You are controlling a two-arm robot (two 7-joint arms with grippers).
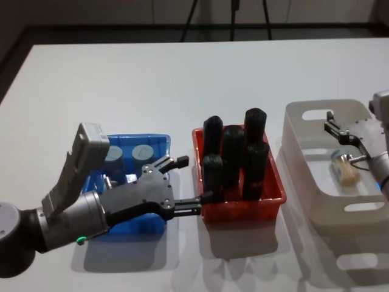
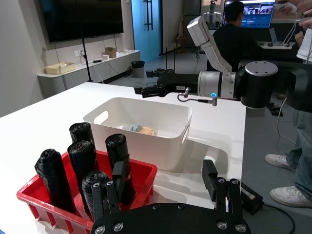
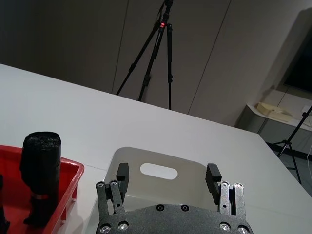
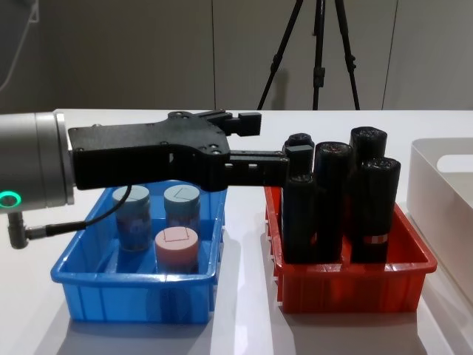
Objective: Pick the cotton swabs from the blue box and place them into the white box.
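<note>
Counter (image 1: pixel 182 79) carries three bins in a row: white box (image 1: pixel 304 176) on robot's R, red bin (image 4: pixel 355 292) mid, blue box (image 4: pixel 133 299) on L. L tool (image 1: pixel 193 180) hangs over blue box's red-bin side, fingers wide apart, nothing held. R tool (image 3: pixel 167 176) hovers over white box, spread open, empty too. Red bin is packed w/ tall black cylinders (image 4: pixel 332 200), not for this job. Blue box holds three cotton swabs (image 4: pixel 177 248) tubs, upright, axes vertical: two grey-blue lids at back, pink lid in front. They sit below L tool and back toward its wrist, so I'd judge it must retreat a bit, then drop. L arm is nearer. One more swab tub (image 1: pixel 346 170) sits inside white box.
</note>
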